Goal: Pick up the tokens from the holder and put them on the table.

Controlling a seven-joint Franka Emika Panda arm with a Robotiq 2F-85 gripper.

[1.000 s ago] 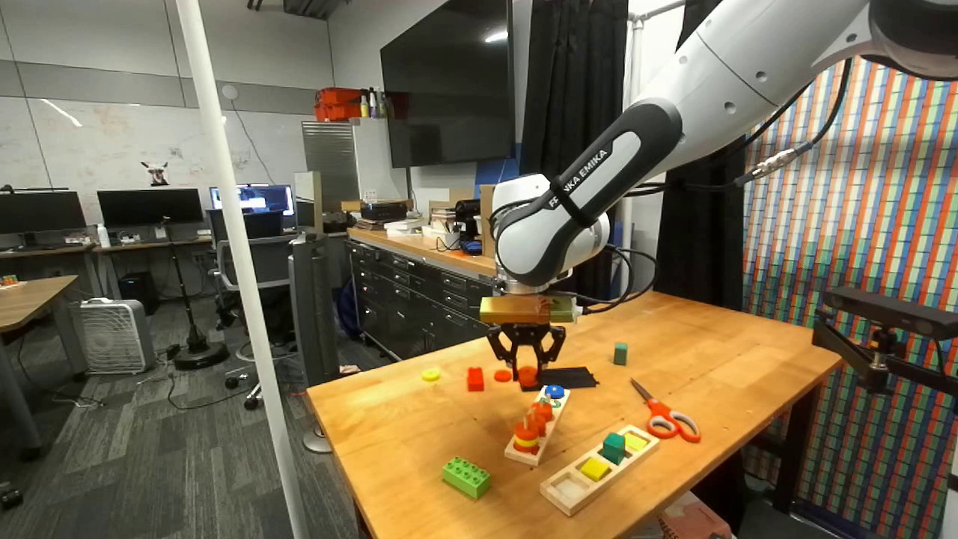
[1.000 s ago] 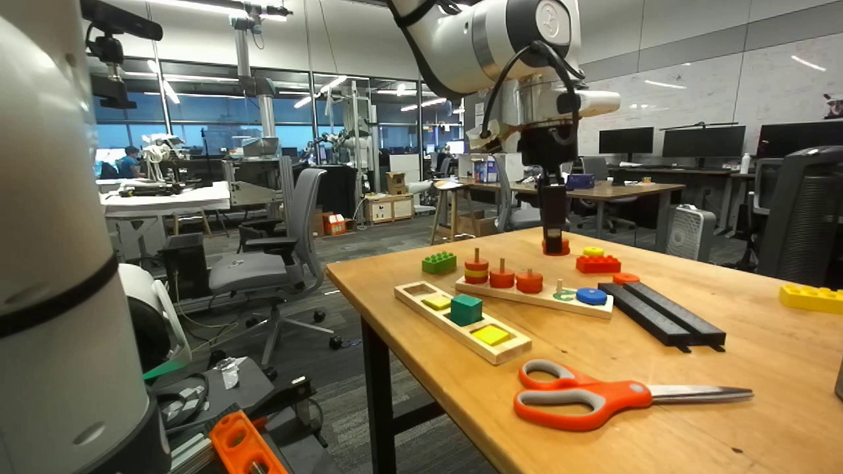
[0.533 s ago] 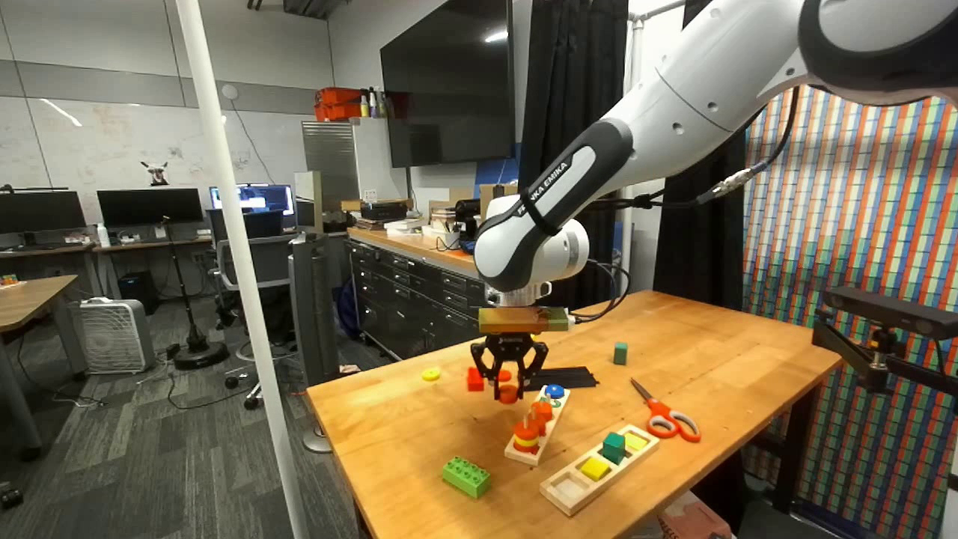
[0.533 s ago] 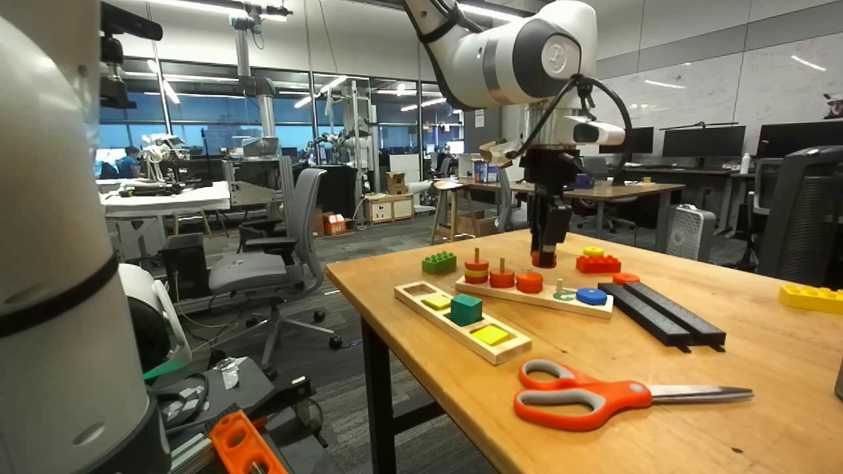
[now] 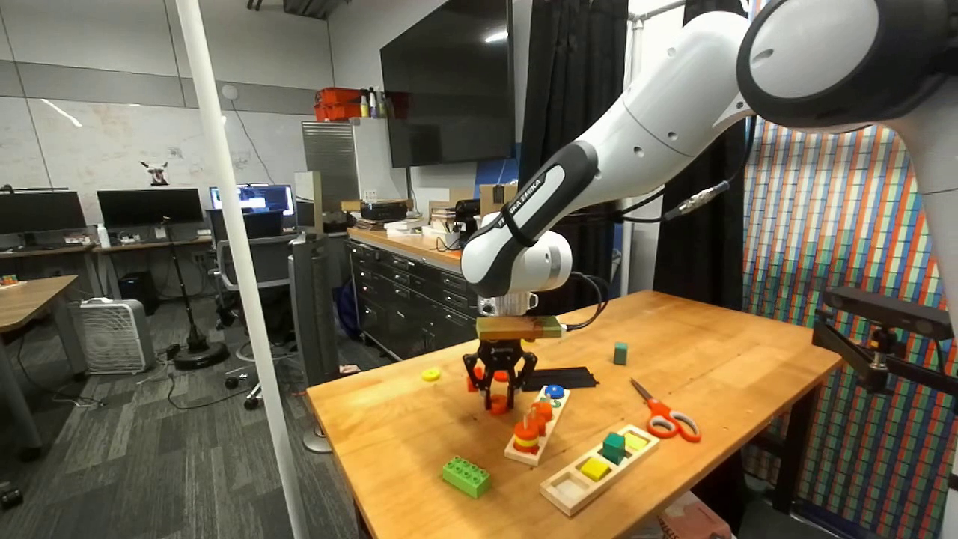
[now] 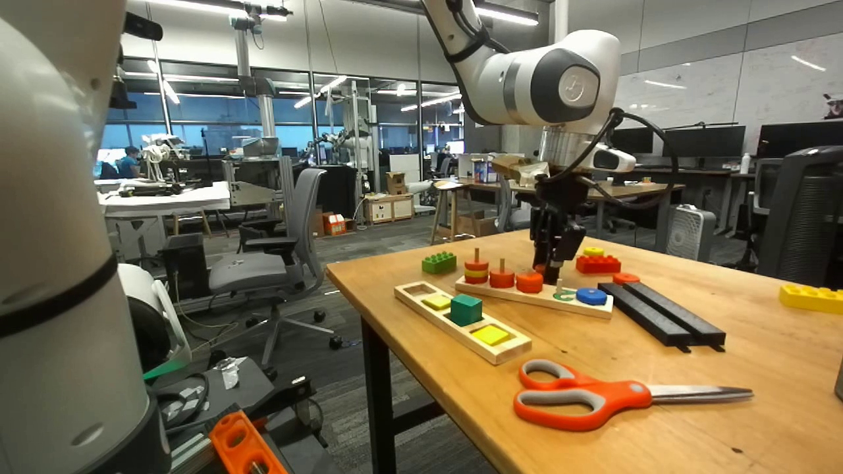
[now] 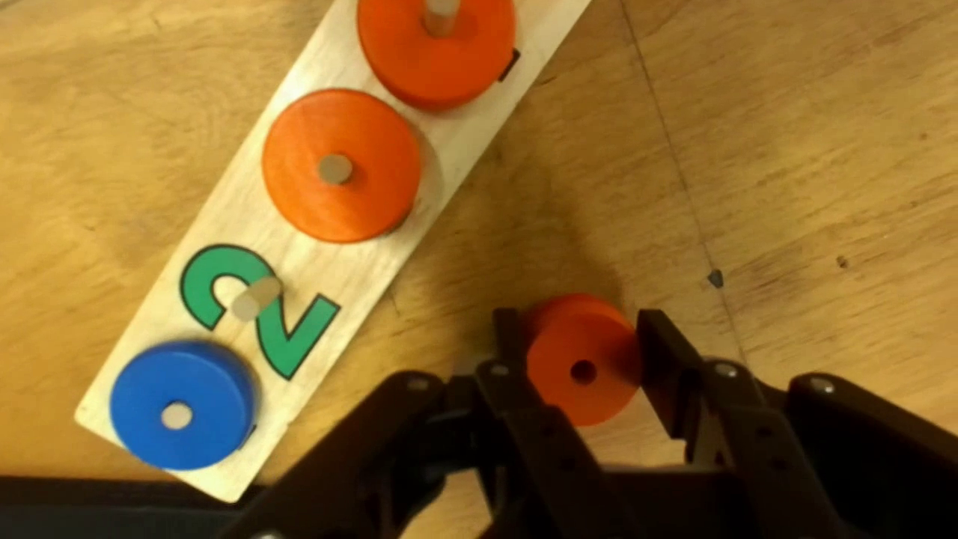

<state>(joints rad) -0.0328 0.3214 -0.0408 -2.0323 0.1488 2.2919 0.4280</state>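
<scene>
The holder is a pale wooden board with pegs, seen in both exterior views. It bears a red and yellow stack, orange-red tokens on two middle pegs and a blue token at one end. The peg by the green 2 is bare. My gripper is shut on an orange-red token, beside the holder and low over the table; whether the token touches the table cannot be told. A yellow token and another orange-red token lie on the table.
A wooden tray with yellow and green blocks, orange scissors, a green brick, a red brick, black bars, a small green block and a yellow brick lie on the table.
My gripper has moved down and across the table to beside the holder, nearer its middle, with the orange-red token still between its fingers. The holder and other things stay put.
</scene>
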